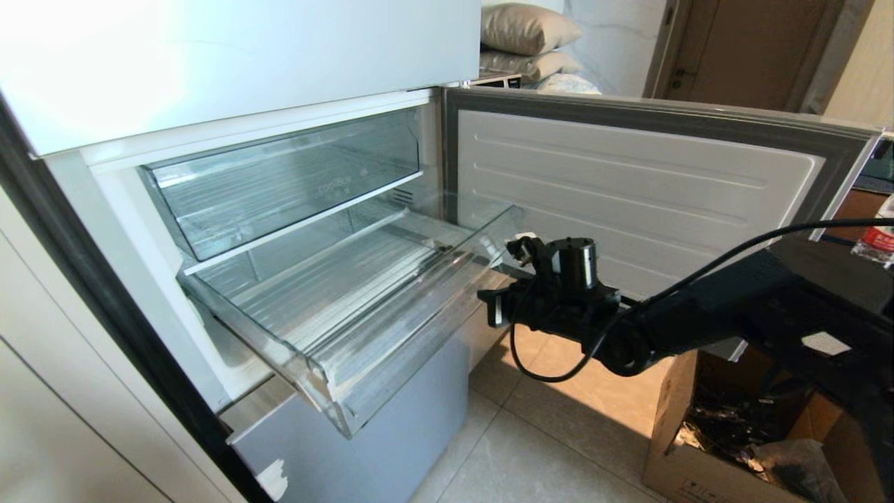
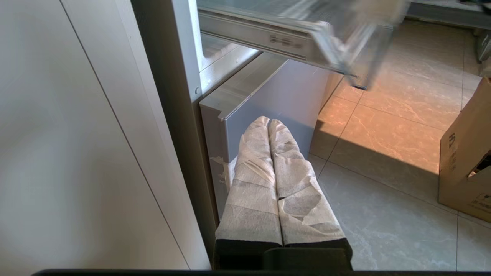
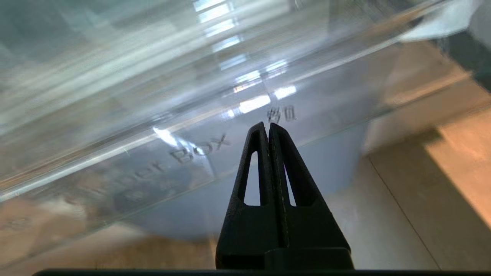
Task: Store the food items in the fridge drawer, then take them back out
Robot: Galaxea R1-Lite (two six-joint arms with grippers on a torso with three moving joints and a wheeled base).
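Observation:
The fridge drawer (image 1: 412, 328) is a wide, shallow clear tray with a ribbed floor, pulled out of the open fridge, and nothing lies in it. The food items are out of view. My right gripper (image 1: 490, 304) is pushing the drawer in at the right part of its front wall, below its rim. In the right wrist view its black fingers (image 3: 254, 161) are pressed together, tips at the drawer's printed clear front wall (image 3: 153, 126), holding nothing. My left gripper (image 2: 268, 122), with tape-wrapped fingers, is shut and empty. It hangs low by the grey bottom compartment (image 2: 276, 92), under the drawer's corner (image 2: 345, 46).
Above the pulled-out drawer sits a second clear drawer (image 1: 293, 181) printed "coolBox", pushed in. The fridge door (image 1: 628, 195) stands open behind my right arm. An open cardboard box (image 1: 698, 447) stands on the tiled floor at the right. A white cabinet panel (image 1: 56, 391) flanks the fridge on the left.

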